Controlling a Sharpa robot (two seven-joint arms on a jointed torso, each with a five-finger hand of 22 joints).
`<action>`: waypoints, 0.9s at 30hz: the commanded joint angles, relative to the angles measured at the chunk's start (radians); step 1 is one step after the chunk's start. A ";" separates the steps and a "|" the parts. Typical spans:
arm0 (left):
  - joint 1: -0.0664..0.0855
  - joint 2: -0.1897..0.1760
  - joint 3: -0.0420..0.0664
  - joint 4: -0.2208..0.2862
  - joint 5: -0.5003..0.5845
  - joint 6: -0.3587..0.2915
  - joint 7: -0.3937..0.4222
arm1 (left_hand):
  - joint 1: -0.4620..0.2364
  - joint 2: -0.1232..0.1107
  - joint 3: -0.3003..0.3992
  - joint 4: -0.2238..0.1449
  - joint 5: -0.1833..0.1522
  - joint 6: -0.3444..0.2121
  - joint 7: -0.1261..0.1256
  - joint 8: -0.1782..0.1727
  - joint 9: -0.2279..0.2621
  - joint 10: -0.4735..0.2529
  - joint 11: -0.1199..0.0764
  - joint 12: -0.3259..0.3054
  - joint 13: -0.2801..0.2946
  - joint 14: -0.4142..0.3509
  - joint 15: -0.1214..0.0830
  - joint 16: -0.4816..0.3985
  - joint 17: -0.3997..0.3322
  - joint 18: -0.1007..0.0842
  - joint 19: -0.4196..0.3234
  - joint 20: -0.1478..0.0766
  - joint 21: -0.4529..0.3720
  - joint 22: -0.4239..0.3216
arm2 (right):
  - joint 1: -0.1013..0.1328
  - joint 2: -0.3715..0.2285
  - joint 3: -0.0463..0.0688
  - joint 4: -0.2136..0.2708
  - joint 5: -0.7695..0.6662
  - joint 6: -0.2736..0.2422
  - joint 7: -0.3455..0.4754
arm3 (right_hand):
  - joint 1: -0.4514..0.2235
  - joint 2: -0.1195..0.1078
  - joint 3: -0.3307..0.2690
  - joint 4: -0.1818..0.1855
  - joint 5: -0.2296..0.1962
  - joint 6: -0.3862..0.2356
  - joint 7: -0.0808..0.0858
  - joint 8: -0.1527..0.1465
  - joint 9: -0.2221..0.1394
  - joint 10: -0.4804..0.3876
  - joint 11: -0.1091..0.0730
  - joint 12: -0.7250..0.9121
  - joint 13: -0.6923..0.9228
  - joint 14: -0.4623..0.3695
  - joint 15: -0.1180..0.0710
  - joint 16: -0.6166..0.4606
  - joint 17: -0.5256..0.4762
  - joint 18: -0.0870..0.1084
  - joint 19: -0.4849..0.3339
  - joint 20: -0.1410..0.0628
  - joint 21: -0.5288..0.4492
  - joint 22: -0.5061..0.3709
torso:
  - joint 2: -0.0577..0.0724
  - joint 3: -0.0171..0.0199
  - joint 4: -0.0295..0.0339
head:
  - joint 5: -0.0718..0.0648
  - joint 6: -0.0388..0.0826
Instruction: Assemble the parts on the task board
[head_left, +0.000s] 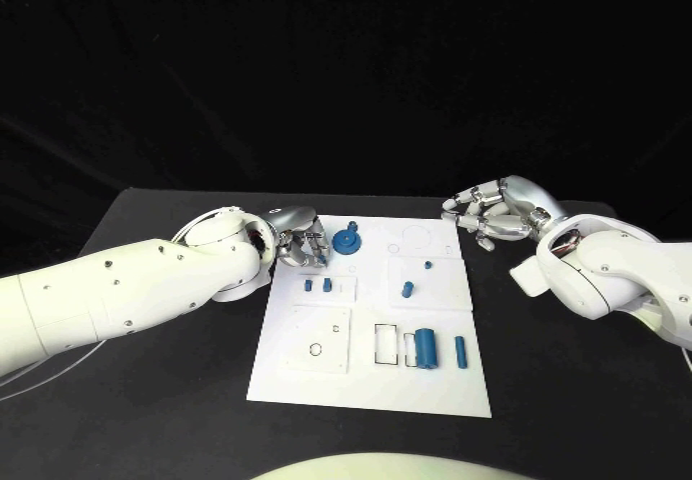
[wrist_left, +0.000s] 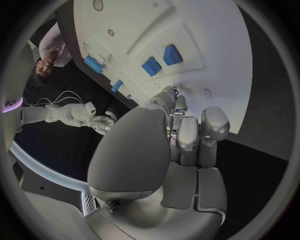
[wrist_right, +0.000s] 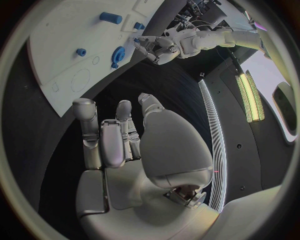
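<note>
- Two hands are in your shot: the left hand (head_left: 299, 243) sits at the far left corner of the task board (head_left: 372, 390), and the right hand (head_left: 500, 210) hangs over the black table (head_left: 159, 420) just past the board's far right corner.
- Your left hand has its fingers bent down toward the board's far left edge, close to the round blue gear-like part (head_left: 348, 240). Something small and blue shows at the fingertips (wrist_left: 177, 102) in the left wrist view, but you cannot tell whether the hand is pinching it or only touching the board.
- Your right hand holds nothing: in the right wrist view its fingers (wrist_right: 87, 130) are bent and a little apart over the dark table, clear of the board.
- You'll find two small blue blocks (head_left: 319, 285) side by side on the raised left panel, near the left hand.
- A short blue peg (head_left: 407, 291) lies on the right-hand raised panel, with a smaller blue stud (head_left: 428, 266) beyond it.
- Nearer the robot, a fat blue cylinder (head_left: 427, 347) lies beside a rectangular outline, with a thin blue pin (head_left: 460, 352) on its right.
</note>
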 joint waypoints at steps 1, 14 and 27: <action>0.000 0.007 0.000 -0.002 -0.009 0.032 -0.004 | 0.002 -0.008 0.005 0.002 0.000 0.004 -0.001 -0.006 -0.001 0.006 0.002 -0.006 0.001 0.006 0.002 0.004 -0.001 -0.018 0.007 -0.001 0.002 -0.001 | -0.001 -0.001 0.000 0.002 -0.005 0.003 0.009 | 0.010 0.001 -0.003 0.005 0.005 0.003 0.004 0.003 0.001 0.008 -0.002 0.005 0.001 0.001 -0.002 -0.005 -0.001 0.013 -0.001 -0.003 -0.005 -0.001 | 0.000 -0.0004 0.0015 | 0.000 -0.002; 0.000 0.017 0.000 -0.011 -0.021 0.035 -0.003 | 0.000 -0.008 0.006 0.002 0.000 0.004 -0.001 -0.006 -0.001 0.007 0.002 -0.007 0.002 0.005 0.002 0.003 -0.003 -0.017 0.005 -0.001 0.001 -0.003 | -0.001 -0.002 0.000 0.006 -0.005 0.004 0.008 | 0.012 0.002 -0.002 0.005 0.006 0.003 0.004 0.003 0.001 0.010 -0.003 0.006 -0.001 0.000 -0.002 -0.007 -0.003 0.013 -0.001 -0.003 -0.008 -0.002 | 0.000 -0.0004 0.0003 | -0.002 -0.005; 0.000 0.016 0.000 -0.011 -0.031 0.061 -0.014 | -0.001 -0.006 0.008 0.002 0.000 0.006 -0.002 -0.006 -0.001 0.008 0.001 -0.007 0.003 0.005 0.002 0.003 -0.003 -0.018 0.006 -0.001 0.001 -0.002 | -0.001 -0.002 0.000 0.005 -0.005 0.004 0.008 | 0.012 0.002 -0.002 0.005 0.006 0.003 0.004 0.003 0.001 0.010 -0.003 0.006 -0.001 0.000 -0.002 -0.007 -0.003 0.013 -0.001 -0.003 -0.008 -0.002 | 0.000 -0.0008 0.0000 | -0.001 -0.008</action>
